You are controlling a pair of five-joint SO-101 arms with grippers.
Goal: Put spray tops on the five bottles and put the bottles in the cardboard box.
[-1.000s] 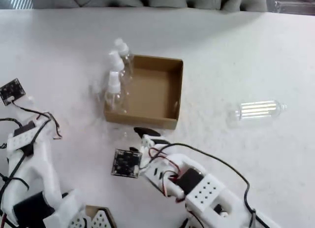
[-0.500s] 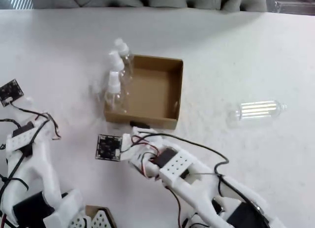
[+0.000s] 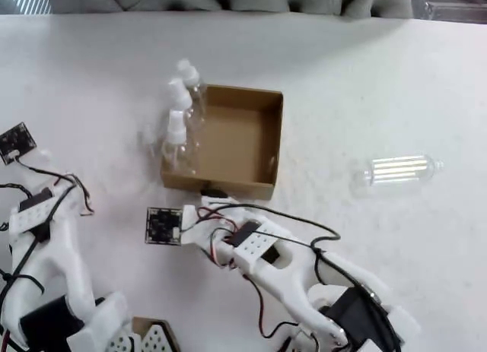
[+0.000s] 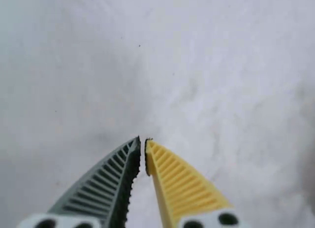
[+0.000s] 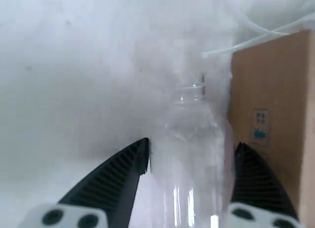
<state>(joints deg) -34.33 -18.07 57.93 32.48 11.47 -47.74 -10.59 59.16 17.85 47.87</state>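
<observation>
Counter: white counter (image 3: 365, 78) with a grey upholstered edge along its far side.
Left end effector (image 4: 142, 142): fingers together over bare counter.
Spray-topped bottles (image 3: 181, 124): three upright at the cardboard box (image 3: 251, 139) left wall.
Right end effector (image 5: 193, 143): fingers apart, astride a clear capless bottle (image 5: 192, 119) just beside the box.
Open room: a lone bottle (image 3: 399, 169) lies on its side, well right of the box.
Change: the right arm has swung left along the box front.
</observation>
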